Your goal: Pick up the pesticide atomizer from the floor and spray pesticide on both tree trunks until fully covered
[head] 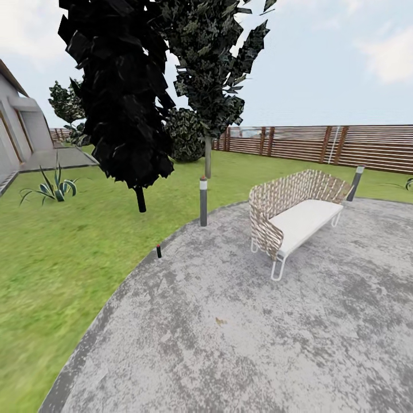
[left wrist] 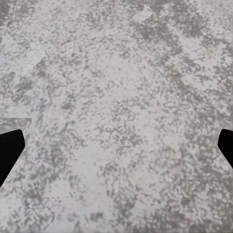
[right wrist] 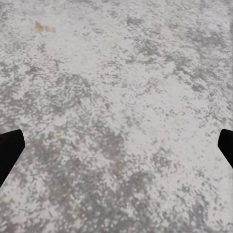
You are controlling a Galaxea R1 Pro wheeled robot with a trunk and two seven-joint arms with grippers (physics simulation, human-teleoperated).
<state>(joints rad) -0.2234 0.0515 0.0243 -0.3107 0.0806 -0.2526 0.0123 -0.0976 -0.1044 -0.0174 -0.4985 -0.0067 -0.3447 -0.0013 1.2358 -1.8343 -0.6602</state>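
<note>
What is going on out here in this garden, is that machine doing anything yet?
Not much handling yet. The robot stands on the grey stone paving, looking across it toward the lawn. The pesticide atomizer, a tiny dark bottle with a red top, stands upright at the paving's curved edge, beside the grass and untouched. Both wrist cameras look down at bare paving, and the left gripper and right gripper have their jaws spread wide with nothing between them. A woven bench and a short bollard light stand nearby.

From head height we look forward and down across the floor [head: 241,344] toward the fence [head: 321,143]. Both wrist cameras face straight down at that same floor [left wrist: 116,97], close.
</note>
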